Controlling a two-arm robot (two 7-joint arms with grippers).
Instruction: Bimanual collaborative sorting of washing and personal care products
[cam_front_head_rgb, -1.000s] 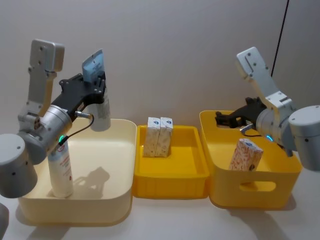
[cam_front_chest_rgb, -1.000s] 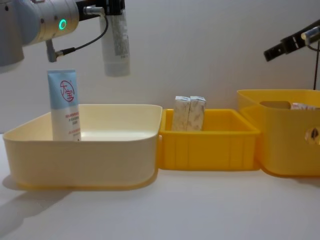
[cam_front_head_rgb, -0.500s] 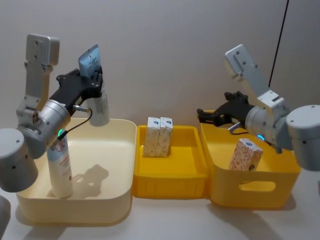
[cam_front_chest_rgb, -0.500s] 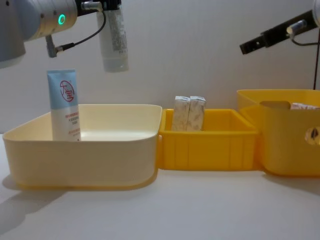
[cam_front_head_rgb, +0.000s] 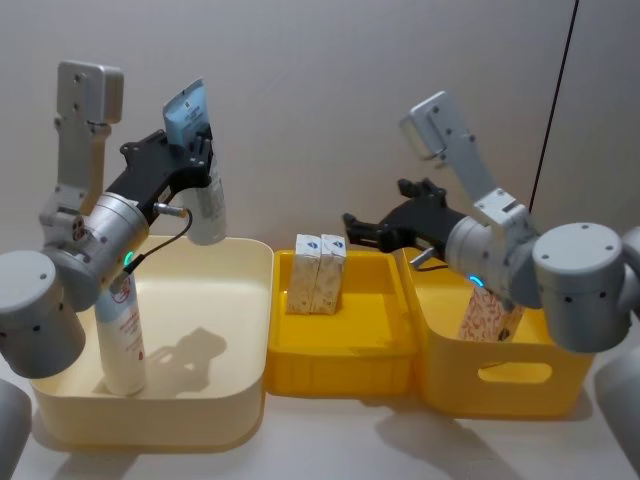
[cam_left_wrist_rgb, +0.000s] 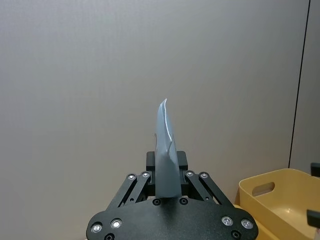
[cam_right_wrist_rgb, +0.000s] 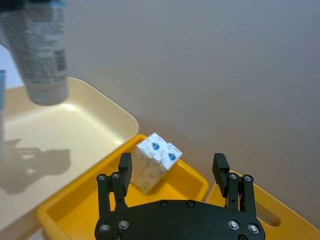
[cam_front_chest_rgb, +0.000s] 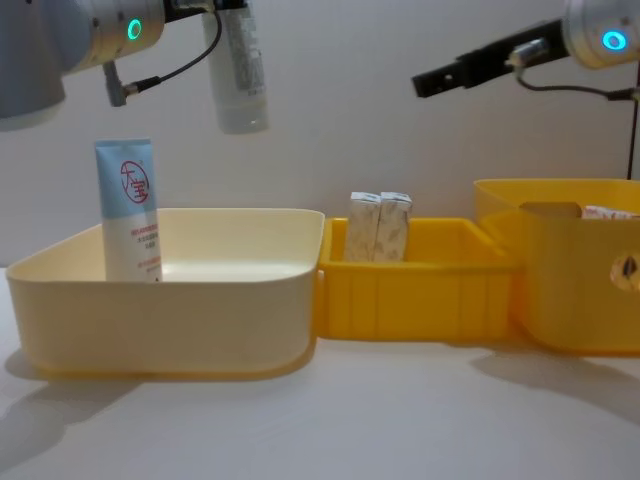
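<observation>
My left gripper (cam_front_head_rgb: 188, 170) is shut on a pale blue-and-white squeeze tube (cam_front_head_rgb: 200, 190), which hangs cap-down above the cream bin (cam_front_head_rgb: 235, 415); the chest view has the tube (cam_front_chest_rgb: 240, 70) high over that bin (cam_front_chest_rgb: 170, 310). A second tube with a red circle logo (cam_front_head_rgb: 120, 340) stands upright in the bin's left corner. My right gripper (cam_front_head_rgb: 362, 228) is open and hovers above the middle yellow tray (cam_front_head_rgb: 340, 372), near two white cartons (cam_front_head_rgb: 318, 272) standing side by side. In the right wrist view the cartons (cam_right_wrist_rgb: 155, 162) lie below the spread fingers (cam_right_wrist_rgb: 125, 167). Another carton (cam_front_head_rgb: 490, 312) leans in the right yellow bin (cam_front_head_rgb: 500, 385).
The three containers sit in a row, touching, on a pale table in front of a plain wall. A dark cable runs down the wall at the right. Open tabletop lies in front of the bins.
My right gripper has swung left from above the right yellow bin to above the middle tray. The left gripper with its tube has shifted slightly right.
</observation>
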